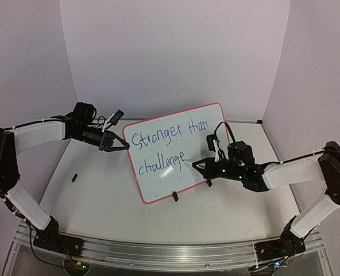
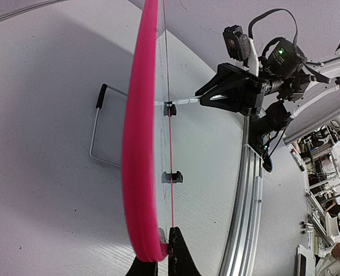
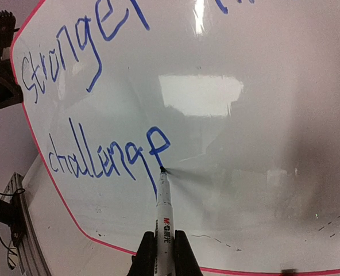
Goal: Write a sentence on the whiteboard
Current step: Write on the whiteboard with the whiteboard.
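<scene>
One whiteboard (image 1: 170,181) carries two lines of blue sentence (image 1: 158,164). Left tool (image 1: 123,145) clamps its nine-o'clock rim; right tool (image 3: 162,246) pinches one marker (image 3: 162,201).

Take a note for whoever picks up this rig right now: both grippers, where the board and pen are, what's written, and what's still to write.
Left gripper: shut on the left edge of the large white rectangular whiteboard with the pink rim, which is standing.
Right gripper: shut on a white marker with blue ink, tip touching the board at the last letter.
Done: the blue handwritten sentence reads "Stronger than challenge".
Left: finish that final "e" and any ending, then lift the marker off.
</scene>
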